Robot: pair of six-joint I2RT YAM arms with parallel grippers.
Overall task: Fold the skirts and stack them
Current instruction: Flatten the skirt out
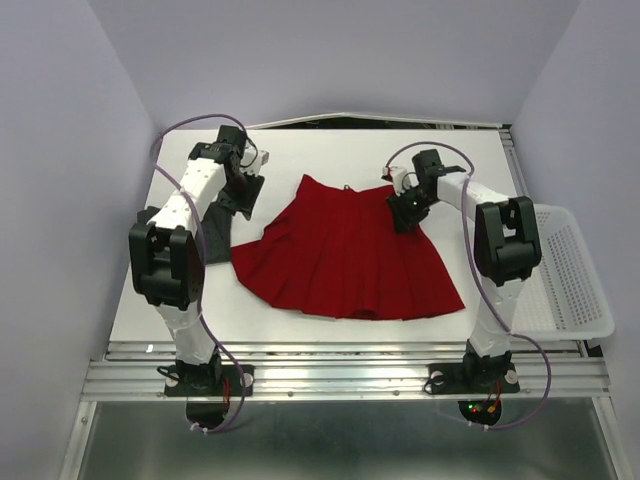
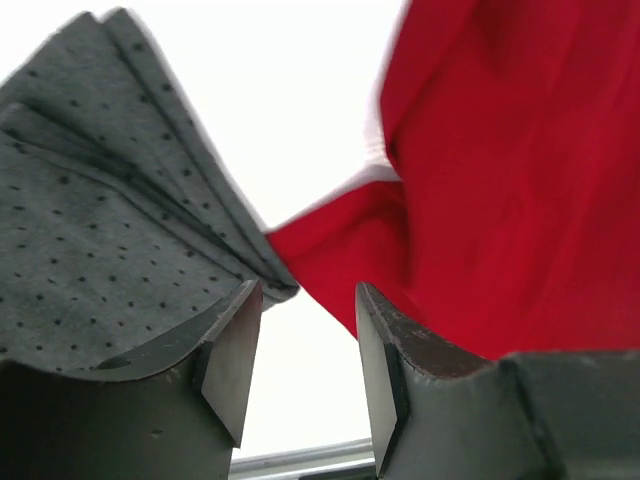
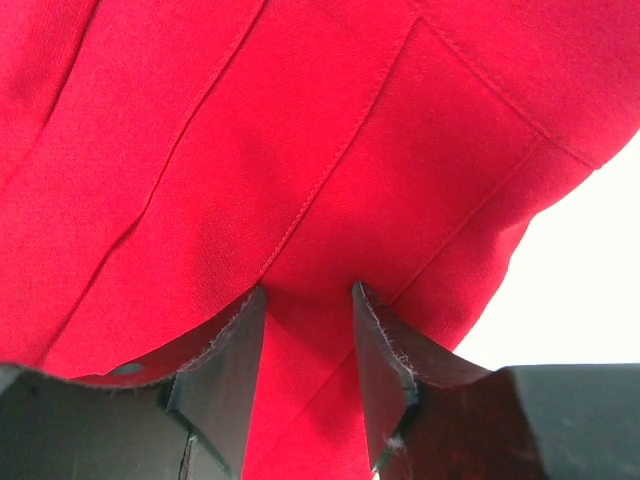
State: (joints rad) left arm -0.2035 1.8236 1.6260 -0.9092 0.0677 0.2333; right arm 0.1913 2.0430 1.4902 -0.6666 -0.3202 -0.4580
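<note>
The red pleated skirt (image 1: 345,255) lies spread flat in the middle of the white table (image 1: 290,155), waist to the far side. The dark grey dotted skirt (image 1: 217,250) lies at its left, mostly hidden under my left arm. My left gripper (image 1: 247,200) is open and empty; in the left wrist view (image 2: 308,290) its jaws stand over bare table between the grey skirt (image 2: 90,250) and the red skirt (image 2: 500,200). My right gripper (image 1: 405,218) is open, its tips (image 3: 308,292) down on the red skirt (image 3: 250,150) near its upper right edge.
A white mesh basket (image 1: 570,270) stands off the table's right edge. Purple walls close in the left, back and right. A metal rail (image 1: 340,375) runs along the near edge by the arm bases.
</note>
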